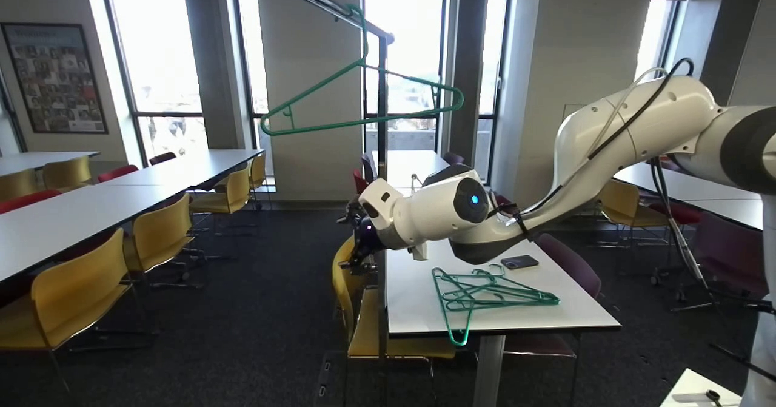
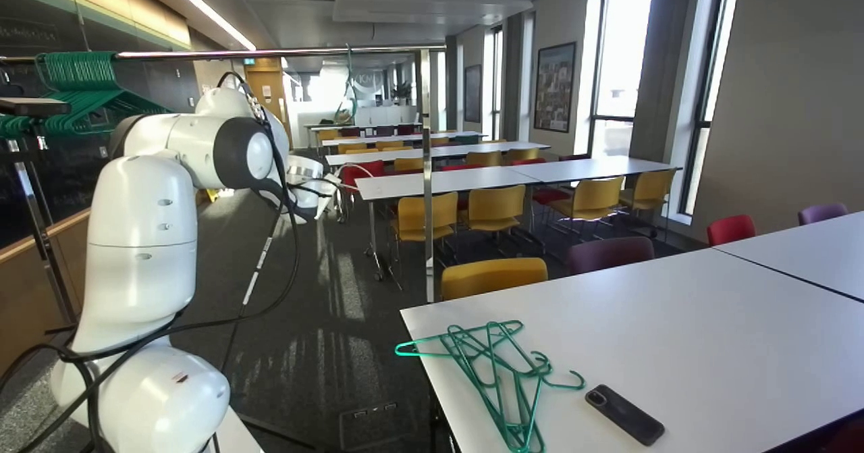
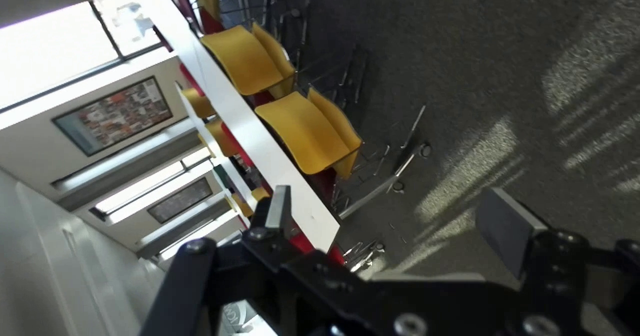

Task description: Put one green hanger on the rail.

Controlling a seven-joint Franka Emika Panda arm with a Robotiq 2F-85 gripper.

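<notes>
A green hanger [image 1: 362,62] hangs by its hook from the grey metal rail [image 1: 321,1], near the end joined to the upright pole. Both also show in an exterior view, the hanger [image 2: 350,78] edge-on below the rail [image 2: 283,52]. Several more green hangers [image 1: 503,302] lie tangled on the white table; the same pile [image 2: 498,365] shows from the opposite side. A dense row of green hangers [image 2: 77,71] hangs farther left. My gripper [image 1: 345,242] is below the hanging hanger, apart from it. In the wrist view the gripper [image 3: 392,216] is open and empty.
The slim upright pole [image 1: 382,152] stands right by the gripper, partly covered by it. The white table [image 1: 582,319] carries a dark phone [image 1: 519,262] beside the hangers. A yellow chair [image 1: 347,285] stands at the table's end. Cables run along the arm.
</notes>
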